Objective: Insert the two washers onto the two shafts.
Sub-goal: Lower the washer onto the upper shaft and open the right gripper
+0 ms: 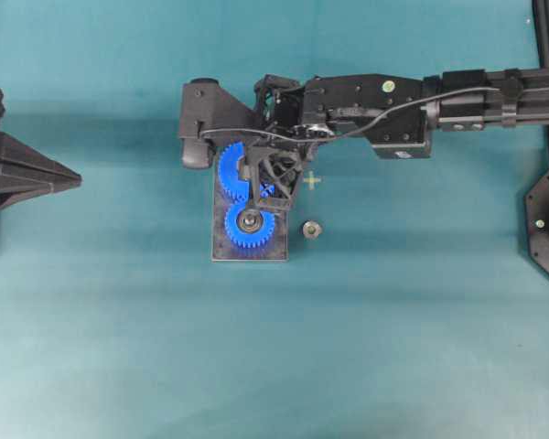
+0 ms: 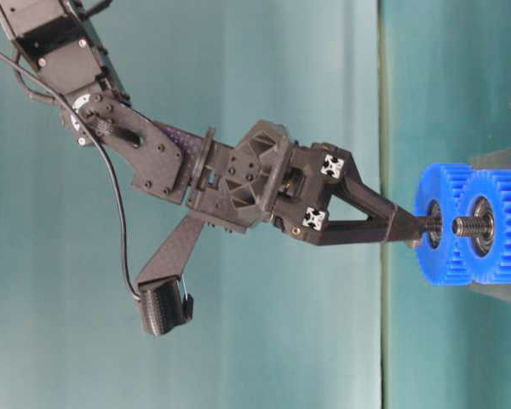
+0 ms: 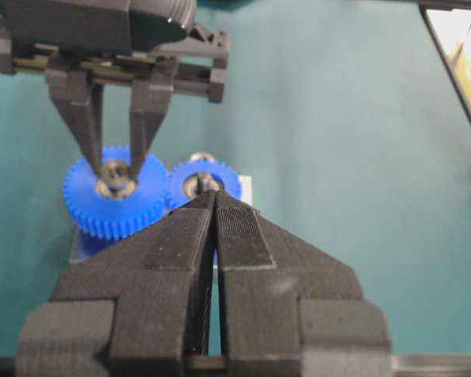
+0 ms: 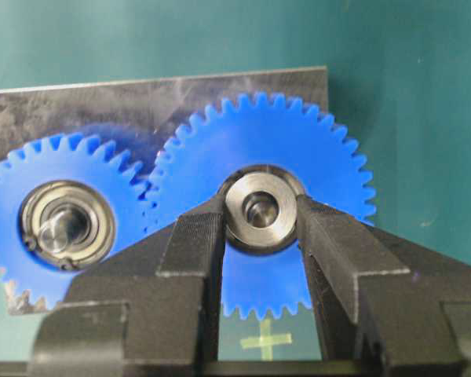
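A metal washer (image 4: 259, 210) sits between the fingertips of my right gripper (image 4: 261, 214), which is shut on it. It is at the end of a blue gear's shaft, out from the hub, and the shaft's end shows through its hole. In the overhead view the right gripper (image 1: 251, 219) is over the far gear on the grey plate (image 1: 279, 250). The table-level view shows its fingertips (image 2: 404, 223) at that gear. My left gripper (image 1: 77, 179) is shut and empty at the far left, and its tips (image 3: 213, 196) point at the gears.
A second blue gear (image 4: 8, 196) with a bare shaft (image 4: 59, 228) meshes beside the first. A small metal ring-shaped part (image 1: 311, 229) lies on the table right of the plate. A yellow tape cross (image 1: 311, 180) marks the teal mat.
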Robot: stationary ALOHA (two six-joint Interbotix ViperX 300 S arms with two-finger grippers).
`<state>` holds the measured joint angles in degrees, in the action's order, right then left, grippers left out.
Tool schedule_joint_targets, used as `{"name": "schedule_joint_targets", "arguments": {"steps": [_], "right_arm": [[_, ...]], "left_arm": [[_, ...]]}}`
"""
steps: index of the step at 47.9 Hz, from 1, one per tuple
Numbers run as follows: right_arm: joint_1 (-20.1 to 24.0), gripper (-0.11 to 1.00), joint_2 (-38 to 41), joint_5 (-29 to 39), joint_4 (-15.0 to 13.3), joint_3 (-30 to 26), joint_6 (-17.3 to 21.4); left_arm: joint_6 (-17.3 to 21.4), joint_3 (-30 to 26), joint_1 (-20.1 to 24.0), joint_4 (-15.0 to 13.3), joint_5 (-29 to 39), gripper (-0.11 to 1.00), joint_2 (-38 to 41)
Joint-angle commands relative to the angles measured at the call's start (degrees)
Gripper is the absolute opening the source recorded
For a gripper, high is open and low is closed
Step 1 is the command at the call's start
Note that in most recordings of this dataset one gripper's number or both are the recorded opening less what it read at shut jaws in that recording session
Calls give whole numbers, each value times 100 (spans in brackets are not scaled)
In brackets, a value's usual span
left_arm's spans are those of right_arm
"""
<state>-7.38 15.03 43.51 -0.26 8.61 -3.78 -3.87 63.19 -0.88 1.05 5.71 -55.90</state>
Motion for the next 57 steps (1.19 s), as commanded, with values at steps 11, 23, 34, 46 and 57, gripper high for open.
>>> {"name": "schedule_joint_targets", "arguments": {"steps": [11, 23, 34, 46, 57], "right_arm": [[-9, 33, -132, 123, -97, -97, -53], [-18, 33, -167, 202, -132, -105, -53], [-26, 33, -141, 167, -132, -105, -53], [-62, 33, -132, 167, -105, -114, -9], [-97, 40, -132, 264, -88, -105, 18]], "left_arm": [[-18, -53, -9, 18, -53, 1, 18], [-26, -53, -9, 18, -53, 1, 18], [-35, -53, -9, 18, -53, 1, 18], [-44, -53, -9, 18, -53, 1, 18], [-44, -53, -9, 18, -53, 1, 18]]}}
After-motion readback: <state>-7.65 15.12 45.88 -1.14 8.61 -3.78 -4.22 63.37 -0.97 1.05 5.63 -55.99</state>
